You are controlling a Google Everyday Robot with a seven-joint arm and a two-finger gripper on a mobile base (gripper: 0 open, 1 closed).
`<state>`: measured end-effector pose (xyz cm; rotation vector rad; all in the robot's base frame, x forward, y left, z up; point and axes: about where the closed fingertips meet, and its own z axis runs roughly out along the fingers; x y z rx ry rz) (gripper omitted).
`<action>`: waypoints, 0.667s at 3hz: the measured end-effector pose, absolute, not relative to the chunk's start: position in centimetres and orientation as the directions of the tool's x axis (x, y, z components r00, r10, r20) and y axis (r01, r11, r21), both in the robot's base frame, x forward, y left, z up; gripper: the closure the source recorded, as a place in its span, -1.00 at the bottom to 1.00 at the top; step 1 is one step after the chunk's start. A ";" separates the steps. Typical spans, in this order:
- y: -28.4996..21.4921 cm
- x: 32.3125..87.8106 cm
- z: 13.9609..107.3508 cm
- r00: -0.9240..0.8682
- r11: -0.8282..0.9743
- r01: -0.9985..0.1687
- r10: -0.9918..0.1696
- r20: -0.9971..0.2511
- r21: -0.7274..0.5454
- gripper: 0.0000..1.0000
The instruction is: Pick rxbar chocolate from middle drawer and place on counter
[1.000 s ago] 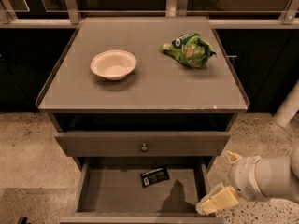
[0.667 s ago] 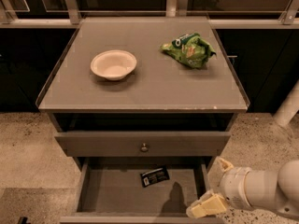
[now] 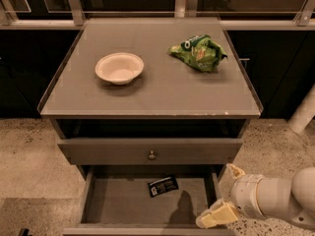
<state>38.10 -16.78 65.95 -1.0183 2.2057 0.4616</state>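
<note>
The rxbar chocolate [image 3: 163, 186], a small black wrapper with a white label, lies flat on the floor of the open middle drawer [image 3: 118, 203], near its back. My gripper [image 3: 225, 194] hangs at the drawer's right front corner, to the right of the bar and apart from it. It is open and empty, with one cream finger [image 3: 216, 215] over the drawer's right wall. A shadow falls on the drawer floor beside the bar. The counter [image 3: 162, 95] is the grey cabinet top above.
A white bowl [image 3: 119, 68] sits on the counter's left side and a green snack bag [image 3: 198, 51] at its back right. A shut drawer front with a round knob [image 3: 151, 155] is above the open drawer. A white post [image 3: 302, 112] stands at the right.
My gripper has moved left and slightly down, still at the open drawer's right front corner. The bar has not moved.
</note>
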 end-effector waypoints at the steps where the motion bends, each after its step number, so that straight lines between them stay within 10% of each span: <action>1: -15.9 38.3 63.8 -0.495 0.626 -0.776 -0.535 -0.685 0.071 -1.00; 2: -13.1 38.4 59.9 -0.484 0.588 -0.801 -0.530 -0.696 0.109 -1.00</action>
